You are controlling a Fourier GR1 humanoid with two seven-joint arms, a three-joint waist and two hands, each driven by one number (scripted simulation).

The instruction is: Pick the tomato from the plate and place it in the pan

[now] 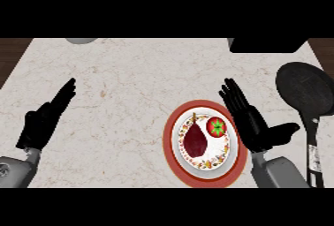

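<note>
Left robot hand (pixel 44 118): released, fingers straight, resting on the marble desk (pixel 130 79) at the view's left, well apart from the plate (pixel 179 154). Plate: red-rimmed, patterned, near the desk's front edge. It carries a dark red item (pixel 195 140) and, just right of it, the tomato (pixel 216 127). Right robot hand (pixel 251 121): released, fingers straight, just beside the plate's right rim, holding nothing. Pan (pixel 305 88): black, at far right, handle toward the front.

A dark red beet-like vegetable (pixel 195 140) lies on the plate on the pale marble bench (pixel 130 79). At the bench's far edge sit a grey rounded object (pixel 81 40), cut off, and a black box-like object (pixel 267 45).
</note>
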